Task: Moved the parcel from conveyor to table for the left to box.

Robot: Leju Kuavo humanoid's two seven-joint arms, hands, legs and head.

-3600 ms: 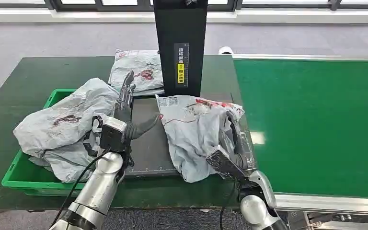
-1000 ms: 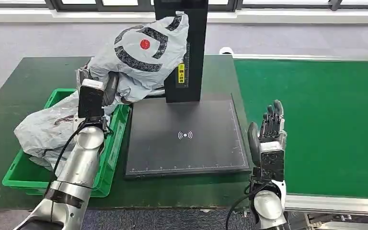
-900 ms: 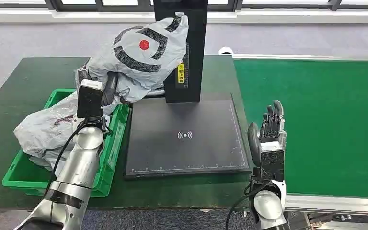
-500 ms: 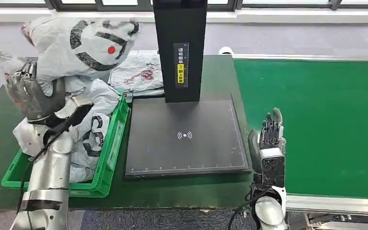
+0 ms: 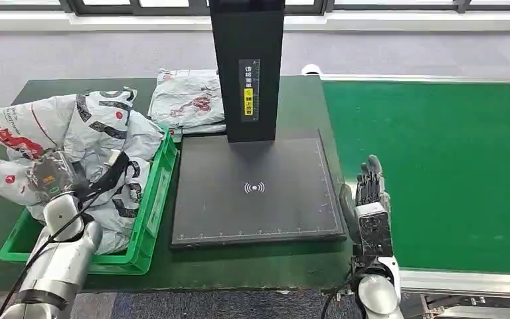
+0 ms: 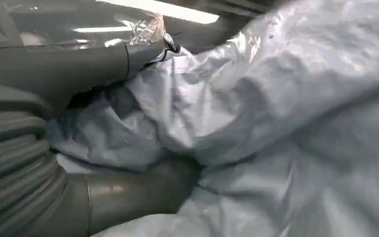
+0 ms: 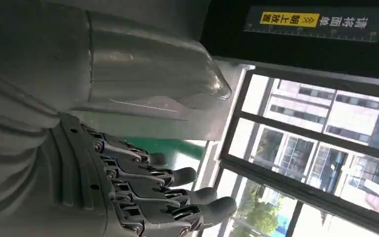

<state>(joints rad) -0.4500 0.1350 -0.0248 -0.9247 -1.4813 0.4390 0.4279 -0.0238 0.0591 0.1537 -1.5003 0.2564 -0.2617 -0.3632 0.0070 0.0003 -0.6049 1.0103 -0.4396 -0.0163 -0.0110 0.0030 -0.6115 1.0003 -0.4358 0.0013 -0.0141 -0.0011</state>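
Over the green bin, the left robot hand has the grey parcel between thumb and fingers (the left wrist view shows plastic bunched against them), so boxing looks nearly done; the next move would be to let go and lift clear. The parcel spills past the bin's far rim, just beside another parcel on the worktop. The right robot hand stands empty, fingers straight, at the conveyor edge beside the black scan pad.
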